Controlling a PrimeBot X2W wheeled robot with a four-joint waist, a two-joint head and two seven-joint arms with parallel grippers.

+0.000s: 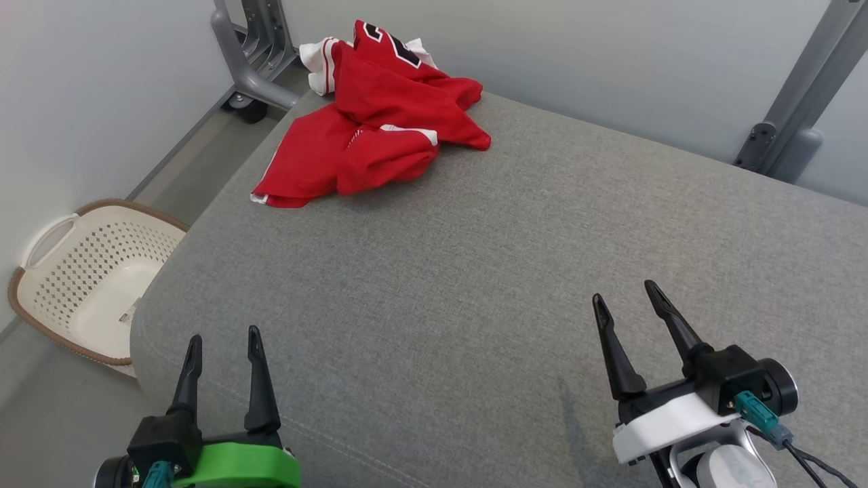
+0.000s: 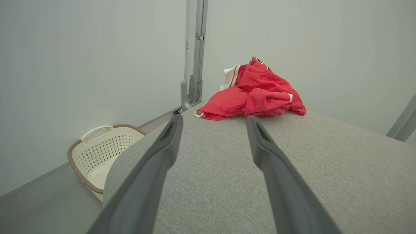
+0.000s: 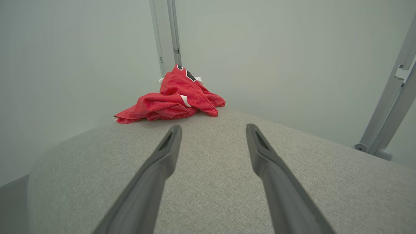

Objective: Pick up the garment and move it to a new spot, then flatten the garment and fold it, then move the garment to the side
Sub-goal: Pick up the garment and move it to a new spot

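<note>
At far left of cushion [image 1: 475, 271], garment [image 1: 373, 115] lay bunched, well apart from our grippers. Left gripper [image 1: 224, 341], right gripper [image 1: 624, 291] near edge, fingers spread wide, holding nothing. We judged: reach far, pinch thick fold, lift clear before moving.

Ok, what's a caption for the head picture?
Left gripper and right gripper, both open, face a crumpled red jersey on a grey cushion.

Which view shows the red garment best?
The head view: it looks down on the whole crumpled garment, showing its outline and folds. Both wrist views see it low, from the side, as a heap.
</note>
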